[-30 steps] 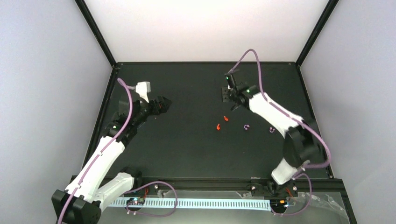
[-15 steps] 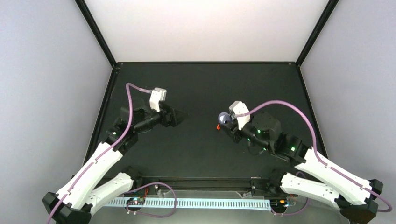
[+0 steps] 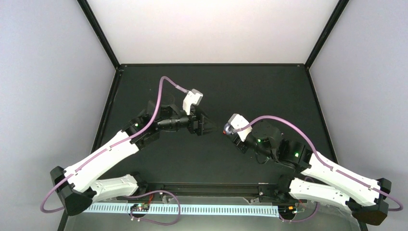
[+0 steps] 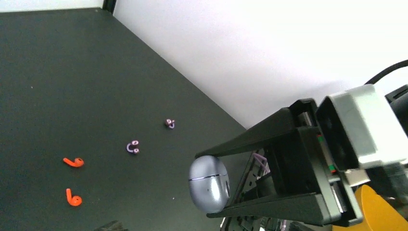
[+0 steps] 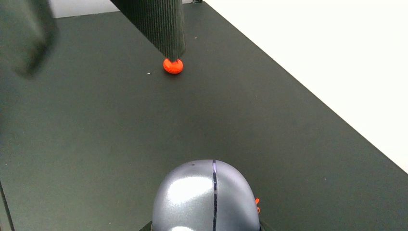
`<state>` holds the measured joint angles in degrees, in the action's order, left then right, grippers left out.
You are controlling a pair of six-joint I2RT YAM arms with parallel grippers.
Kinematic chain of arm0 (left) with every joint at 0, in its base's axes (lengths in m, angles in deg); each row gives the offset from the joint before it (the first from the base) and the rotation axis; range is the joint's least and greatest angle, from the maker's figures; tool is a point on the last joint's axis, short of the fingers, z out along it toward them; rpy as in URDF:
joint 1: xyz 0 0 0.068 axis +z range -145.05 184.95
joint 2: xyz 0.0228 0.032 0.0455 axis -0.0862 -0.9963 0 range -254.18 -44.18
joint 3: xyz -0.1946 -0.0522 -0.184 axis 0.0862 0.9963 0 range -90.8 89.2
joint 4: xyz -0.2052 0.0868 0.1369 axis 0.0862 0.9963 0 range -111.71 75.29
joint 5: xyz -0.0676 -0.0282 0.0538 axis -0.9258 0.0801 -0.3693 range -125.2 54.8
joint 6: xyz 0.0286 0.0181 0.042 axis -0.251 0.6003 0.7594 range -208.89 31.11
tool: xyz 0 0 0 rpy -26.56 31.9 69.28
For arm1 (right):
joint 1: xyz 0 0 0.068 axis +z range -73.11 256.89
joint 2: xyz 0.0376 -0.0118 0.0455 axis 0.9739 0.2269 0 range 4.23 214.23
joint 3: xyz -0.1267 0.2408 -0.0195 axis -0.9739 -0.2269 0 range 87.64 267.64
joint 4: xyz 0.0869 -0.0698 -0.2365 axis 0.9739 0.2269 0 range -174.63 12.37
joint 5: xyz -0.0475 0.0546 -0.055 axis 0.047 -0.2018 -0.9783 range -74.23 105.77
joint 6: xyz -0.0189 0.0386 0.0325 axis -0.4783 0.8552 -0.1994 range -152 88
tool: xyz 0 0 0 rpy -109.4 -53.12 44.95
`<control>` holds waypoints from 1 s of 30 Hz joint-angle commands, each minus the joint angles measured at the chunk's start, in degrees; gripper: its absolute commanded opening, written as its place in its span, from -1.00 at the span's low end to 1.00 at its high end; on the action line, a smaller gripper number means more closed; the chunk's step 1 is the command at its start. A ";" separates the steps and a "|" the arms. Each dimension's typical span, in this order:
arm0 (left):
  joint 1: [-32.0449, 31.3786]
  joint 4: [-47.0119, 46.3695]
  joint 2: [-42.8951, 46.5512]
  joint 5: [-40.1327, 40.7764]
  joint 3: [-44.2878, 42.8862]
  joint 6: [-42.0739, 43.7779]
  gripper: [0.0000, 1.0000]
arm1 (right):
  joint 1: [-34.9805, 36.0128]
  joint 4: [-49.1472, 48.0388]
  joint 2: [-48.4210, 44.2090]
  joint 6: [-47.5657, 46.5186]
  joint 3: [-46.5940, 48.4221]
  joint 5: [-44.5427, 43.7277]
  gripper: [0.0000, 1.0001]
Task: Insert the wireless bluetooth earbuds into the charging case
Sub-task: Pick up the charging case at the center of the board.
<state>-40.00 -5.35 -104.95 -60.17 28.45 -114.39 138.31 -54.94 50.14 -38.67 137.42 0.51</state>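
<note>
Two white robot arms reach in over a flat black table [image 3: 269, 86], and their tips are close together near the middle. The right gripper [image 4: 204, 186] holds a shiny silver-blue charging case shaped like a pebble [image 5: 207, 197]. The case sits between two long black fingers [image 4: 250, 139], one on each side of it. A thin dark line runs around the case, and its lid is closed. The left gripper [image 3: 210, 128] points at the case from just beside it, but it does not touch it. Its jaws stand wide apart and there is nothing between them. In the right wrist view, one of the left gripper's fingers is a dark ribbed bar [image 5: 161, 24] coming down from the top, and the other is only a dark blur at the left edge. A small round red-orange spot [image 5: 172, 66] shows right under the tip of the ribbed bar, and I cannot tell if the two touch. The four tiny hooked earbuds all lie on the table, outside the case. In the left wrist view the first red-orange earbud [image 4: 73, 162] and the second red-orange earbud [image 4: 73, 197] lie near each other. The first purple earbud [image 4: 132, 147] lies a bit further on, between the red-orange pair and the case. The second purple earbud [image 4: 169, 123] lies past it, nearer the plain white wall [image 3: 211, 29] at the back.
</note>
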 commanded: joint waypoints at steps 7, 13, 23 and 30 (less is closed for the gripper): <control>-1.27 -0.46 -6.91 -2.96 -2.45 -2.09 0.38 | 1.64 -1.87 0.40 -1.78 3.68 2.93 -0.42; -2.33 -1.37 -9.65 -4.42 -4.50 -3.09 0.28 | 1.94 -2.29 1.44 -2.23 4.19 3.48 -0.43; -3.51 -1.95 -11.30 -6.67 -4.47 -4.23 0.05 | 1.92 -5.36 1.64 -2.15 3.49 4.03 -0.44; -3.76 -1.69 -12.18 -10.78 -4.46 -5.38 -0.17 | 1.93 -6.83 2.14 -3.45 3.53 3.06 -0.44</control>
<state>-43.45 -6.79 -116.60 -67.53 25.76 -118.45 139.87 -58.63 52.21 -40.82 139.61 4.16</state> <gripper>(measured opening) 0.429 0.444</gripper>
